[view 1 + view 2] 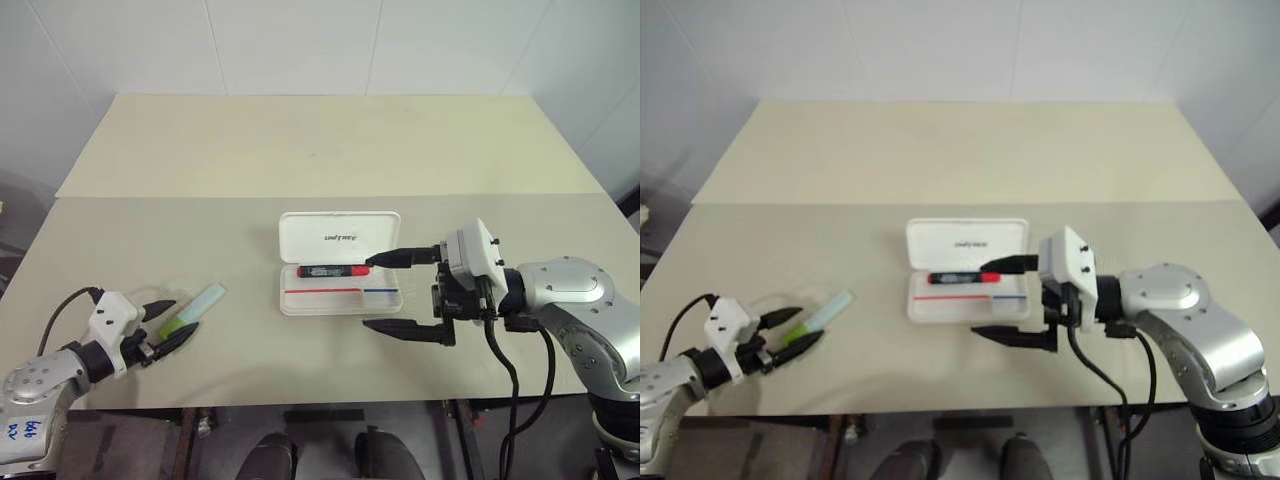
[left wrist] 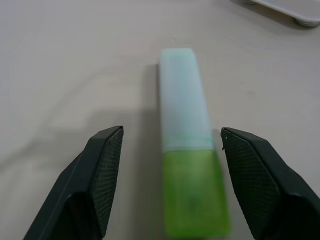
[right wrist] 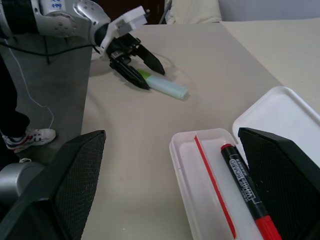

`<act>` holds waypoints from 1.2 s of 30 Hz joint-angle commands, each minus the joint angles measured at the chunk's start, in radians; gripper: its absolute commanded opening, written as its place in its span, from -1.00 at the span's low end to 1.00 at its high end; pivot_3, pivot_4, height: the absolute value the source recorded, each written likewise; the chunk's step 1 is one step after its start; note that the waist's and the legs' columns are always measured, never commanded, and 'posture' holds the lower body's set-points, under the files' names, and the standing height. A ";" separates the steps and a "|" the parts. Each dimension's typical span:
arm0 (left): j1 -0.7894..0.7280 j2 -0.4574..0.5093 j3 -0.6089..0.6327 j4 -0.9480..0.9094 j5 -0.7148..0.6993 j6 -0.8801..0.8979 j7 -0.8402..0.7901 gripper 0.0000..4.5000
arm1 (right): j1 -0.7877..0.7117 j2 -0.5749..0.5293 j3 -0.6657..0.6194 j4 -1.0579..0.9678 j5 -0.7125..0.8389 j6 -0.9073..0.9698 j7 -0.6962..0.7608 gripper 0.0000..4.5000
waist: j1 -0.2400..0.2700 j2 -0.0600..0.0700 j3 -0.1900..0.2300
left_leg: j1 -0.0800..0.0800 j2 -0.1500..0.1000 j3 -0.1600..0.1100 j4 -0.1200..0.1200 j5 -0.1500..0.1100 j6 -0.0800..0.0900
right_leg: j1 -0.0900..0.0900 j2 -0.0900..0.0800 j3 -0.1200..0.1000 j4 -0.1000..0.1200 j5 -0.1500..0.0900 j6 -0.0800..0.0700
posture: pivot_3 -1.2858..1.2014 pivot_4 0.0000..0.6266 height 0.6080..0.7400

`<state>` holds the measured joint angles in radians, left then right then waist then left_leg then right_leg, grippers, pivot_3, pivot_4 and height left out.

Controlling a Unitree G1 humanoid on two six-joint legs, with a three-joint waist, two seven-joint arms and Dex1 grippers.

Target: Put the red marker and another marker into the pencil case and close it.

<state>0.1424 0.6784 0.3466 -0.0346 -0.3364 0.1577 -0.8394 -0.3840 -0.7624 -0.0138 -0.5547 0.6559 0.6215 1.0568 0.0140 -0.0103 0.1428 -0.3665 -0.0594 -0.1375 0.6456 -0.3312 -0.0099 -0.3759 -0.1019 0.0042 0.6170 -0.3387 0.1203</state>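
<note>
The white pencil case [image 1: 300,304] lies open in the middle of the table, its lid [image 1: 340,226] tipped back. The red marker [image 1: 335,270] rests inside it, along the tray's far side. My right gripper [image 1: 385,293] stands open just right of the case, one fingertip over the marker's right end, holding nothing. At the near left lies the lime-green marker [image 1: 197,311] flat on the table. My left gripper [image 1: 172,325] is open around its green end; in the left wrist view the green marker [image 2: 186,150] lies between the two fingers [image 2: 102,170], untouched.
The table's front edge runs close below both grippers. A seam [image 1: 200,197] crosses the table behind the case, with bare board beyond. A black cable [image 1: 60,310] loops by my left arm. In the right wrist view a person's shoe [image 3: 30,136] stands beside the table.
</note>
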 commanded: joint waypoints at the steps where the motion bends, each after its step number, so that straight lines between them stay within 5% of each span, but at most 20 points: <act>1: -0.012 -0.009 -0.015 0.010 0.007 -0.016 0.008 0.47 | -0.025 -0.005 -0.002 -0.001 -0.004 -0.032 0.002 0.99 | 0.002 0.000 0.000 | 0.000 0.000 0.000 0.000 0.000 0.000 | 0.000 0.000 0.000 0.000 0.000 0.000 | 0.03 -0.52 1.00; 8: -0.029 -0.024 -0.045 0.043 0.017 -0.012 0.014 0.47 | -0.013 -0.020 -0.004 -0.003 -0.010 -0.040 0.012 0.99 | 0.013 0.000 0.000 | 0.000 0.000 0.000 0.001 0.000 0.000 | 0.001 0.000 0.000 0.000 0.000 0.000 | 0.03 -0.52 1.00; 11: -0.050 -0.030 -0.057 0.060 0.020 -0.010 0.021 0.22 | 0.002 -0.029 -0.011 0.007 -0.015 -0.049 0.021 1.00 | 0.015 0.000 0.000 | 0.000 -0.001 0.000 0.001 0.000 0.000 | 0.001 0.000 0.000 0.000 0.000 0.000 | 0.03 -0.52 1.00; 16: -0.066 -0.031 -0.075 0.062 0.022 -0.012 0.022 -0.49 | 0.016 -0.039 -0.015 0.016 -0.024 -0.065 0.028 1.00 | 0.014 0.000 0.000 | 0.001 -0.001 0.000 0.001 0.000 -0.001 | 0.001 0.000 0.000 0.000 0.000 0.000 | 0.03 -0.52 1.00; 36: -0.288 0.035 -0.163 -0.150 -0.084 0.145 -0.083 -0.49 | 0.188 -0.123 -0.125 0.169 -0.113 -0.213 0.083 1.00 | 0.006 -0.001 0.001 | 0.000 -0.001 -0.001 -0.001 0.000 0.000 | -0.001 0.000 -0.002 0.000 0.000 0.000 | 0.03 -0.52 1.00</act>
<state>-0.1291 0.6902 0.1868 -0.1487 -0.4014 0.2971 -0.8987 -0.2074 -0.8645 -0.0949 -0.3894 0.5494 0.4457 1.1226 0.0204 -0.0110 0.1433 -0.3669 -0.0602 -0.1384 0.6446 -0.3308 -0.0101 -0.3767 -0.1009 0.0019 0.6162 -0.3385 0.1201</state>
